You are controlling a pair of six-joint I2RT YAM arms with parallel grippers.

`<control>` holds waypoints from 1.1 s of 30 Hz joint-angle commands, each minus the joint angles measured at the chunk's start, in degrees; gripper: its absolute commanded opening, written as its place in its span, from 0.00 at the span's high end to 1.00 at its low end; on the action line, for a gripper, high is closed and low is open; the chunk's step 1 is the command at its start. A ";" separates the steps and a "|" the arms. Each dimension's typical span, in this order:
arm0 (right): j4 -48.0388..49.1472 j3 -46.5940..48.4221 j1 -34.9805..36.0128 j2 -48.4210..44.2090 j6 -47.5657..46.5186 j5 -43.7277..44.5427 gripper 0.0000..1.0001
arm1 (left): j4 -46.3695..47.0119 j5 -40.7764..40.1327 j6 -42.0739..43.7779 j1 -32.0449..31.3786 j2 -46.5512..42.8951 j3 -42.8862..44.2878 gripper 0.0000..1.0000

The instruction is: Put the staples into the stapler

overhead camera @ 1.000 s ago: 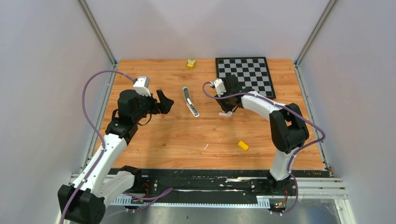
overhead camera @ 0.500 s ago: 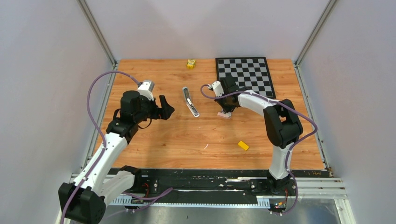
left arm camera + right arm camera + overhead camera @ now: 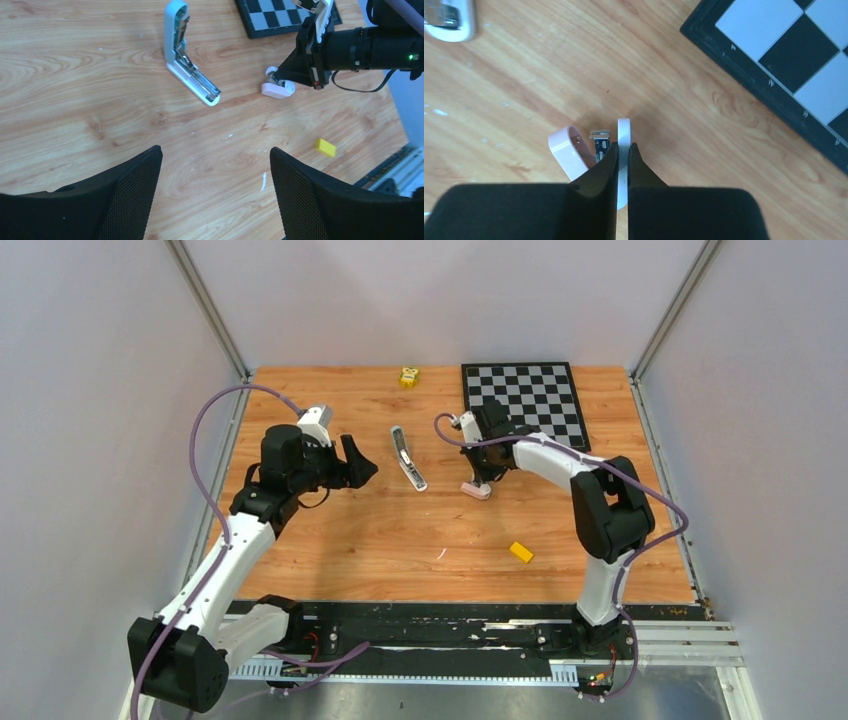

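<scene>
A pale blue stapler [image 3: 407, 458] lies swung open in a V on the wooden table; it also shows in the left wrist view [image 3: 186, 65]. My right gripper [image 3: 482, 480] is shut on the thin white arm [image 3: 623, 131] of a small pink and white stapler [image 3: 476, 490], which stands open on the table with its pink half [image 3: 565, 152] and metal magazine [image 3: 600, 136] to the left of the fingers. My left gripper [image 3: 358, 468] is open and empty, above the table left of the blue stapler. No silvery block of staples shows in any view.
A chessboard [image 3: 530, 400] lies at the back right, close behind my right gripper. A yellow block [image 3: 520, 552] lies at the front right. A small yellow toy [image 3: 408, 376] sits at the back edge. A short white mark [image 3: 263, 181] shows on the wood.
My left gripper has moved a little to the right, towards the blue stapler. My right gripper has shifted the pink stapler slightly left and nearer.
</scene>
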 commanded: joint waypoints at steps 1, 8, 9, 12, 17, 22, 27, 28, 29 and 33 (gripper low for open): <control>0.47 -3.65 0.82 -8.15 12.22 -3.55 1.00 | 3.11 4.33 -6.95 0.18 1.09 1.69 0.21; 12.02 -12.51 6.41 -21.20 30.38 -0.50 1.00 | 7.36 4.10 -14.03 -4.78 4.44 2.31 0.25; 13.67 -13.66 7.70 -22.48 32.65 1.06 1.00 | 7.95 3.69 -14.71 -5.96 5.26 2.65 0.25; 17.17 -15.72 11.51 -25.06 38.32 4.86 1.00 | 10.74 2.75 -17.11 -9.78 8.09 3.42 0.26; 21.33 -18.46 15.95 -27.79 42.42 10.52 1.00 | 16.14 2.12 -20.93 -14.37 13.02 3.84 0.28; 21.37 -19.34 17.41 -30.09 42.06 13.74 1.00 | 18.89 1.95 -23.09 -16.73 16.48 3.64 0.32; 24.06 -21.04 18.18 -32.24 42.36 16.38 1.00 | 20.51 1.22 -23.90 -18.49 18.85 3.47 0.36; 24.37 -21.43 18.26 -32.44 42.43 16.55 1.00 | 20.79 1.16 -24.02 -18.76 19.57 3.53 0.37; 24.75 -21.71 18.28 -32.61 42.53 16.54 1.00 | 21.19 1.06 -24.19 -18.98 20.14 3.47 0.38; 26.65 -22.82 18.48 -33.12 42.46 15.61 1.00 | 24.10 1.85 -25.80 -19.11 21.78 3.06 0.40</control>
